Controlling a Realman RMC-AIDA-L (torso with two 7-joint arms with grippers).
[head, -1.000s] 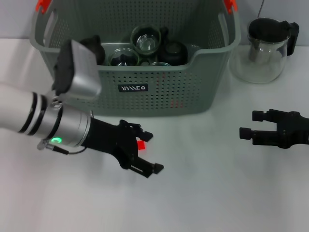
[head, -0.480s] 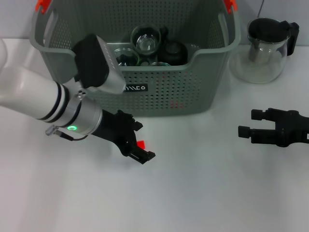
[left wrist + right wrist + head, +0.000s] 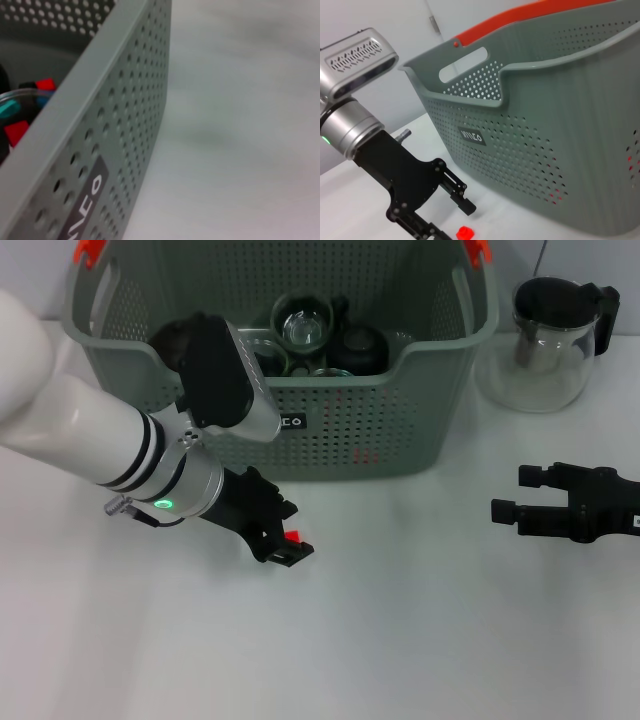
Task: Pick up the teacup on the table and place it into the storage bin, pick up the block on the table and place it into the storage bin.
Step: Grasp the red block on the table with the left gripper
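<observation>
The block (image 3: 293, 536), small and red, lies on the white tabletop (image 3: 420, 640) just in front of the storage bin (image 3: 340, 430), between the spread fingers of the left pincer (image 3: 283, 532), untouched as far as shows. The right pincer (image 3: 522, 497) hangs spread near the tabletop, well apart, in front of a glass teapot (image 3: 548, 340).

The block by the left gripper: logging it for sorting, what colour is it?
Red. The block shows best in the right wrist view, on the table between the left gripper's fingers.
</observation>
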